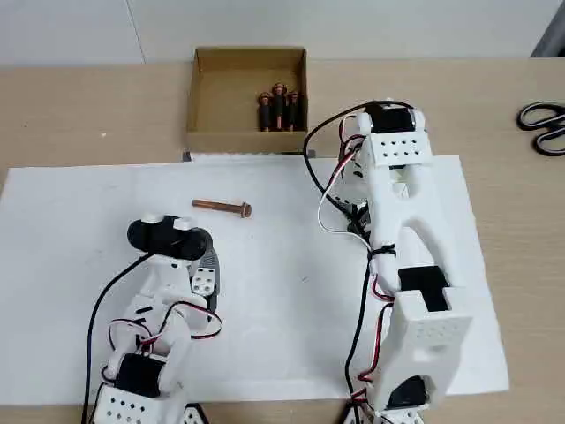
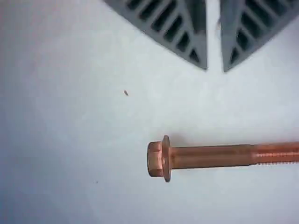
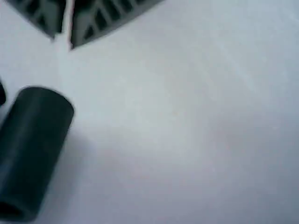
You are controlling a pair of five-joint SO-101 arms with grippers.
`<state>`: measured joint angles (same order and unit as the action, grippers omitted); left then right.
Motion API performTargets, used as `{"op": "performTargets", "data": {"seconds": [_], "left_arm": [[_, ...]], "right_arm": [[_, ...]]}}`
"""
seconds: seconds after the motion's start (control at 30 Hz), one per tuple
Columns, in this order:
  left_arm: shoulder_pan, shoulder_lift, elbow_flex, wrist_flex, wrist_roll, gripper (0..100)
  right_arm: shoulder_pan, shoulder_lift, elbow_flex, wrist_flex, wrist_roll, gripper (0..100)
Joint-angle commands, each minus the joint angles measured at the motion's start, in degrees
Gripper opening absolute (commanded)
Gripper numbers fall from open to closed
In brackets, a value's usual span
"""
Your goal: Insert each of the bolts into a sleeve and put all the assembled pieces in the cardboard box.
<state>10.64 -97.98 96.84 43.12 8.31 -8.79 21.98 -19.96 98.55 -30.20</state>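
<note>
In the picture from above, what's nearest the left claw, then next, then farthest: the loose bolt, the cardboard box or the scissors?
1. Bolt, lying on the white paper, close by.
2. Cardboard box, beyond the paper's far edge.
3. Scissors, at the table's far right edge.

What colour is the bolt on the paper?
The bolt is coppery orange, clearest in the left wrist view.
</note>
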Motion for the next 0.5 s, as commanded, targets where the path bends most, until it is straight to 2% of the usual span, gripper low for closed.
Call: {"op": "performTargets", "data": {"seconds": [0.0,0.2,0.47], "left_arm": [[-0.44,-0.44,-0.4,0.35,0.0,1],[-0.44,-0.44,-0.4,0.35,0.0,1],[-0.44,-0.44,-0.4,0.35,0.0,1]], "right_arm": [[0.48,-0.22,-0.44,-1.1,-0.18,3.4],[0.22,-0.13,-0.44,-1.54,-0.18,20.2],[0.22,0.04,-0.44,-5.41,-0.09,17.5]]}}
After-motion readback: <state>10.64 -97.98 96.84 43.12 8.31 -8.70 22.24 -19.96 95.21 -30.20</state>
